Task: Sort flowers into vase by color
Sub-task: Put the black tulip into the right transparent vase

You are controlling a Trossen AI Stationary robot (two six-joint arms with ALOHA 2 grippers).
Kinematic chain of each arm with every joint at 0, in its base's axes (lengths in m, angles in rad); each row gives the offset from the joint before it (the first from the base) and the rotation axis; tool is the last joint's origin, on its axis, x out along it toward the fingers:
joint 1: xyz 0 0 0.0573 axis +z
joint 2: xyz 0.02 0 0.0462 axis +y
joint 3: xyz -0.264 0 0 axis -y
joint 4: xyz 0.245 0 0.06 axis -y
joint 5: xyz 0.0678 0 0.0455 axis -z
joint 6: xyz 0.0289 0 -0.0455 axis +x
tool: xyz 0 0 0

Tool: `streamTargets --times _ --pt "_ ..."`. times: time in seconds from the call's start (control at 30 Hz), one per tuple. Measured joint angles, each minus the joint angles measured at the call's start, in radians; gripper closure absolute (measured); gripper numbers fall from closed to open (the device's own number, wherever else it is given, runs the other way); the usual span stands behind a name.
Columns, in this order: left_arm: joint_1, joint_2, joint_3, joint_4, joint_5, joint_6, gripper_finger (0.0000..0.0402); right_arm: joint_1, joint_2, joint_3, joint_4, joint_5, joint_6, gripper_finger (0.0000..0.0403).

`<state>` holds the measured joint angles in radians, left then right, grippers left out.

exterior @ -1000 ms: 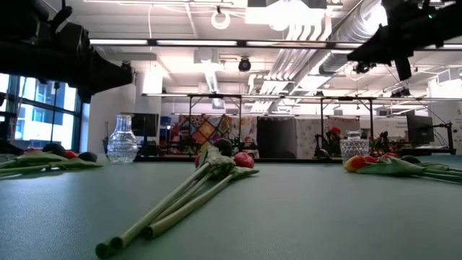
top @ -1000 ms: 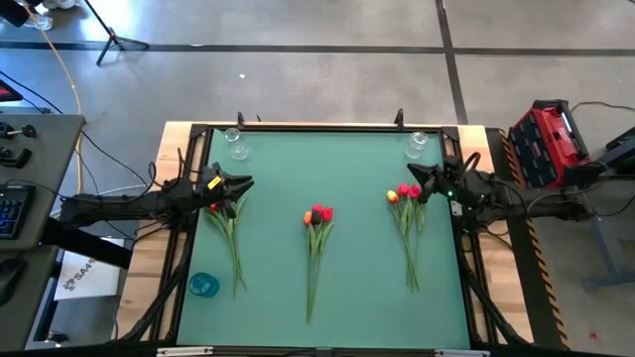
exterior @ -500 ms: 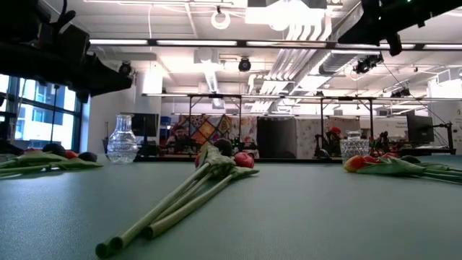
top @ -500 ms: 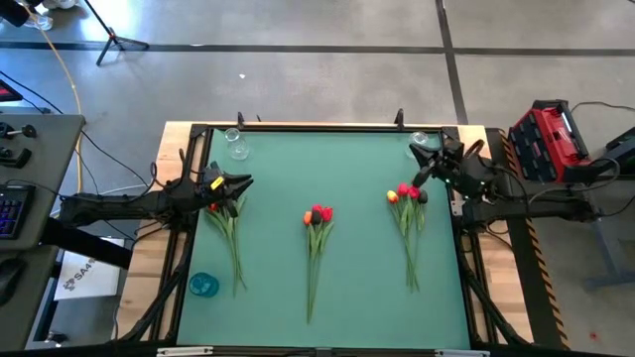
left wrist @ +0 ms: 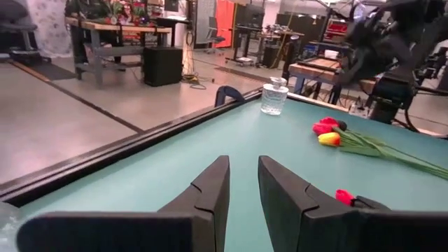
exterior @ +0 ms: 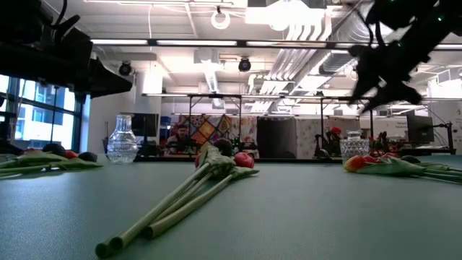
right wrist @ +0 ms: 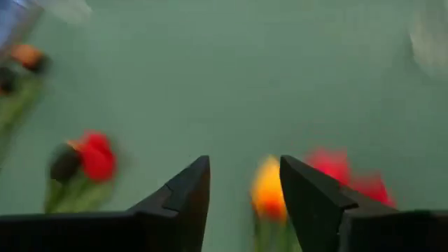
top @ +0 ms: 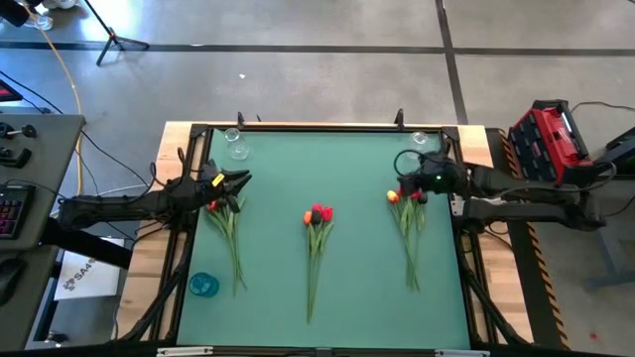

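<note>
Three tulip bunches lie unsorted as the right gripper, fingers parted and empty, hovers over the three-o'clock bunch, apparently to pick; the left gripper, slightly parted, holds nothing.

I see a teal-green table, flowers with green stems and red, orange and dark heads, clear glass vases (one near-left vase is blue), and a red case far right.

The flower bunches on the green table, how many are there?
3. The left bunch lies by the left gripper, the middle bunch at the centre, the right bunch under the right gripper.
</note>
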<state>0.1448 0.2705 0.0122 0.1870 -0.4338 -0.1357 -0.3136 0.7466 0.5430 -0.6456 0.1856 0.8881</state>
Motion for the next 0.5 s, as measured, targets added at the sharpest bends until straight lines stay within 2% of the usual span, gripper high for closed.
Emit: streamTargets --times 0.2,0.43,0.5 --pt "0.0 0.013 0.0 0.044 -0.068 0.035 0.0339 -0.028 0.055 0.0 -0.253 -0.164 0.188 0.0254" --pt "0.0 0.014 0.001 -0.002 -0.07 -0.092 0.0339 -0.027 0.141 0.0 -0.288 -0.421 0.335 0.0296" --pt "0.0 0.014 0.001 -0.04 -0.062 -0.135 0.0339 -0.018 0.164 0.0 -0.304 -0.436 0.335 0.0306"
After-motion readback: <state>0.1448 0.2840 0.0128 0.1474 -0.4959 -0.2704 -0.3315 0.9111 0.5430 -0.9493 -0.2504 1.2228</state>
